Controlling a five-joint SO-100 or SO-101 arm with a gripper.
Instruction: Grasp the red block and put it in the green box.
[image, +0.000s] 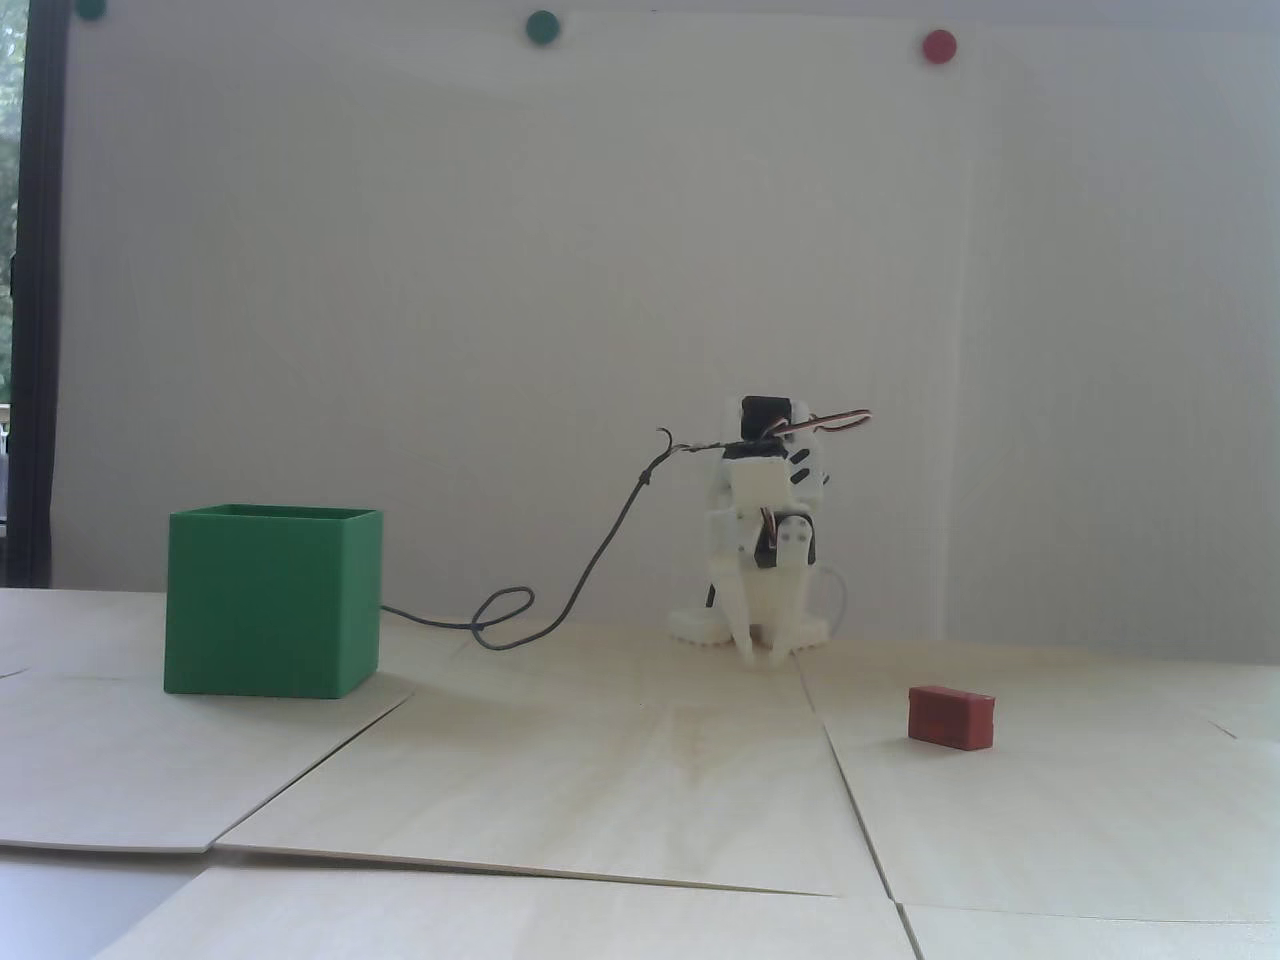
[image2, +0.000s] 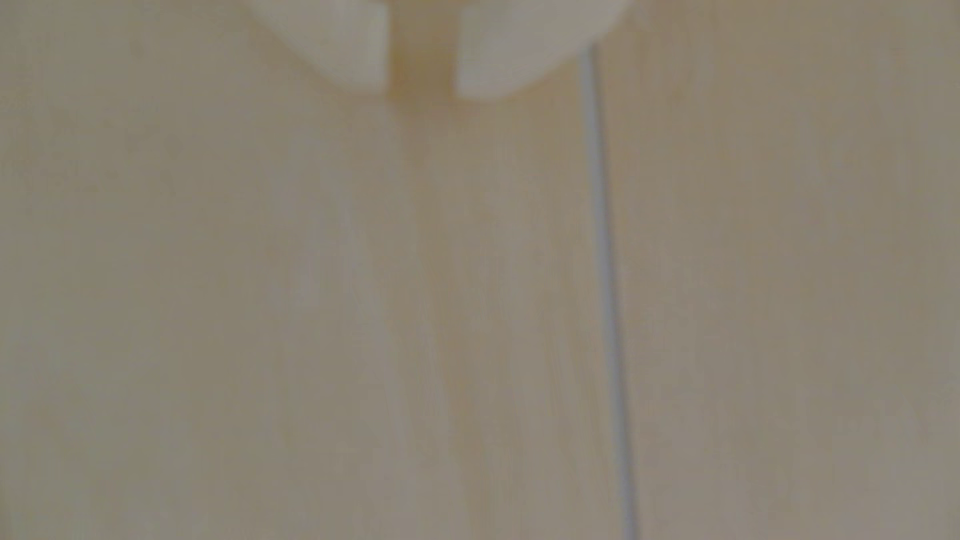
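Observation:
In the fixed view the red block (image: 950, 716) lies on the wooden table at the right, a small dark-red brick. The green box (image: 270, 600) stands at the left with its top open. The white arm is folded at the back centre. Its gripper (image: 763, 657) points down at the table, left of and behind the block, far from the box. The blurred wrist view shows two pale fingertips (image2: 337, 52) at the top edge; the gripper (image2: 421, 78) is open by a narrow gap, with only bare wood in it. Block and box are out of the wrist view.
A dark cable (image: 560, 610) loops on the table between the box and the arm. The table is made of wooden panels with seams (image2: 608, 311). Green dots (image: 542, 27) and a red dot (image: 939, 45) sit on the white wall.

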